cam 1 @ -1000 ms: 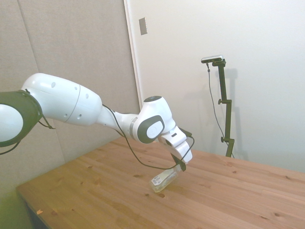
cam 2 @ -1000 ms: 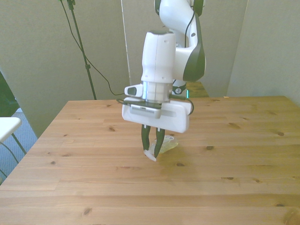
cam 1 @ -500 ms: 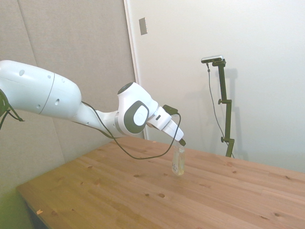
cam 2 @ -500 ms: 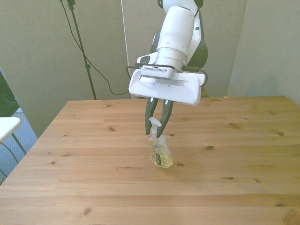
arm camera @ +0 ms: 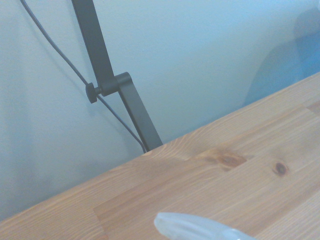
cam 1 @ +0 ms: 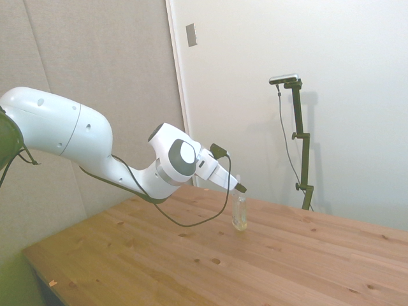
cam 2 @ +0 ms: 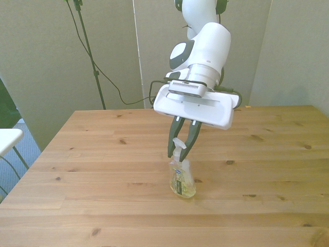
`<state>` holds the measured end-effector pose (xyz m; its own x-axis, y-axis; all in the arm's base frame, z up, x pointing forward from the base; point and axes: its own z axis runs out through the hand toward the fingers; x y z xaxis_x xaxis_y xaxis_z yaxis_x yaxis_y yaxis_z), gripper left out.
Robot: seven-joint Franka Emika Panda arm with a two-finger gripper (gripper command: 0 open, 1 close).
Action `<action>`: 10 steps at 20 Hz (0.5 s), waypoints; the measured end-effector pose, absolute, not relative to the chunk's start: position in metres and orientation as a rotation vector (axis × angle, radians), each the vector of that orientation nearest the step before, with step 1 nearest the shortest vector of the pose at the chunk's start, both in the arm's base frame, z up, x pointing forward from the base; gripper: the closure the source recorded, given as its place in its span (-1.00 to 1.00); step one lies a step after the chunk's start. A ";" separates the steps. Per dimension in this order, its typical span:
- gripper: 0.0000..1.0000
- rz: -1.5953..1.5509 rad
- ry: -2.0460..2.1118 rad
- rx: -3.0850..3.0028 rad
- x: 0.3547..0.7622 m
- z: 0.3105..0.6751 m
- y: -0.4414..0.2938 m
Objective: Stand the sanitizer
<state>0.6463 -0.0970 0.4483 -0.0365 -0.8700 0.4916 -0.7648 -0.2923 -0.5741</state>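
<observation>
While the sanitizer (cam 2: 182,179) is held upright above the table (cam 2: 103,206) | gripper (cam 2: 181,152) jaws grip its nozzle, closed on it | step: set down and release | next: lift clear.

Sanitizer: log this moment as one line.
task: stand the sanitizer | sanitizer: upright, held above table | claw: around the nozzle cap, fingers slightly parted | contact: gripping | status: still held, not yet set down

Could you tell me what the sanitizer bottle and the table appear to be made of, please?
The sanitizer looks like clear, glossy plastic: pale yellowish liquid shows through its wall, and it carries a dark label and a white nozzle cap. The table looks like light knotty wood, perhaps pine, in joined planks with a smooth matte finish; dark knots and grain lines show. Whether it is solid wood or veneer cannot be told.
</observation>
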 end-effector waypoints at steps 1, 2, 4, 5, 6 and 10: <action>1.00 -1.242 1.791 -2.085 0.647 0.445 -0.096; 1.00 -1.243 1.793 -2.087 0.647 0.443 -0.095; -1.00 -1.245 1.794 -2.090 0.648 0.439 -0.094; -1.00 -1.244 1.794 -2.090 0.648 0.438 -0.094; -1.00 -1.244 1.793 -2.091 0.648 0.438 -0.094; -1.00 -1.240 1.799 -2.084 0.648 0.439 -0.094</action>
